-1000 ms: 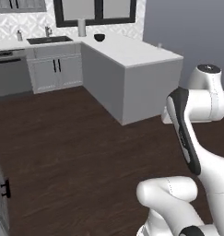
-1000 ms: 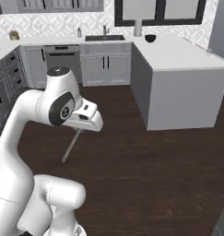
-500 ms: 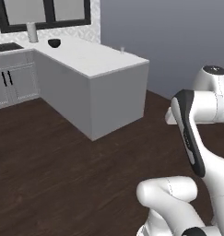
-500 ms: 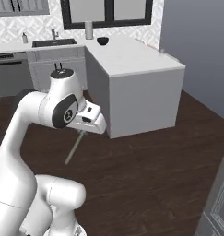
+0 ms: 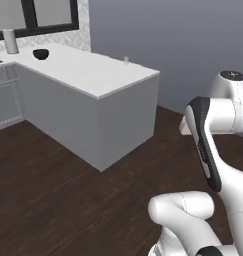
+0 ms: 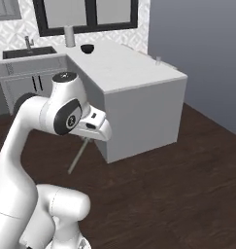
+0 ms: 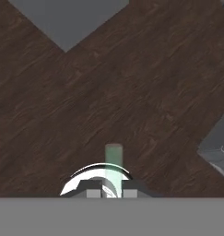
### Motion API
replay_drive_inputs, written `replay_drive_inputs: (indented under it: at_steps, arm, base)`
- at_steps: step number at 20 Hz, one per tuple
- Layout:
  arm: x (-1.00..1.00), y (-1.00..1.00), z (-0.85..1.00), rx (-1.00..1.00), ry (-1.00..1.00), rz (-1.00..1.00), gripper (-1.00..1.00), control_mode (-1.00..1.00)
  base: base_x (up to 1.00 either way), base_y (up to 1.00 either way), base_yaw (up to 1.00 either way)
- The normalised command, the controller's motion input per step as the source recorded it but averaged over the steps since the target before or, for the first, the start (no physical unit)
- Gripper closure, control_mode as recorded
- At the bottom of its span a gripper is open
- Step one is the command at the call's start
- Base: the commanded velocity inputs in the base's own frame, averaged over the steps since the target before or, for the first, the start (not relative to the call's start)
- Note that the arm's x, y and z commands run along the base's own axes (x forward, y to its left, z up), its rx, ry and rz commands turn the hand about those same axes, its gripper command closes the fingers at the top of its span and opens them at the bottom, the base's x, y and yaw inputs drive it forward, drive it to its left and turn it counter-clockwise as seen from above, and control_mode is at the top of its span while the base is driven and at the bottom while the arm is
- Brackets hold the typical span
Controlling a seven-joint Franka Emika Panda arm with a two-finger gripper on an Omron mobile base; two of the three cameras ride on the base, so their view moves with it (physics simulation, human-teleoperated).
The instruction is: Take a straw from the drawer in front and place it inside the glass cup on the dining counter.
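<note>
My gripper point(image 6: 85, 139) is shut on the straw point(image 6: 76, 155), a thin pale stick that hangs slanting down over the dark floor. Seen end-on in the hand view, the straw point(image 7: 113, 167) rises between the fingertips point(image 7: 93, 193). The dining counter point(image 5: 93, 75) is a white marble slab on grey panels ahead and to the left. Near its far right edge stands the tiny clear glass cup point(image 5: 126, 60). From the right base view, the cup point(image 6: 158, 60) sits far beyond my hand, on the counter point(image 6: 124, 68). The drawer is out of view.
A black bowl point(image 5: 40, 53) and a pale cylinder point(image 5: 11, 41) stand at the counter's far end by the window. A sink point(image 6: 29, 51) with grey cabinets lies at the back left. Dark wood floor point(image 5: 53, 190) spreads between me and the counter; a grey wall stands behind it.
The whole scene has slid left and grown larger in both base views, so the base has turned and come nearer the counter. The arm's pose and its hold on the straw are unchanged.
</note>
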Motion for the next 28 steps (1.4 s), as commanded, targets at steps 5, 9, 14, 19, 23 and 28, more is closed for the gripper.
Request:
replay_drive_inputs:
  at_steps: [5, 9, 14, 19, 23, 28]
  arm:
    - [0.00, 0.00, 0.00, 0.00, 0.00, 0.00, 1.00, 1.00]
    - [0.00, 0.00, 0.00, 0.00, 0.00, 0.00, 1.00, 1.00]
    - [0.00, 0.00, 0.00, 0.00, 0.00, 0.00, 1.00, 1.00]
    - [0.00, 0.00, 0.00, 0.00, 0.00, 0.00, 1.00, 1.00]
    - [0.00, 0.00, 0.00, 0.00, 0.00, 0.00, 1.00, 1.00]
    - [0.00, 0.00, 0.00, 0.00, 0.00, 0.00, 1.00, 1.00]
  base:
    - [1.00, 0.28, -0.15]
    - [1.00, -0.01, -0.01]
    - [1.00, -0.29, 0.00]
    - [1.00, -0.61, 0.07]
    - [1.00, -0.71, 0.12]
    - [1.00, -0.75, 0.22]
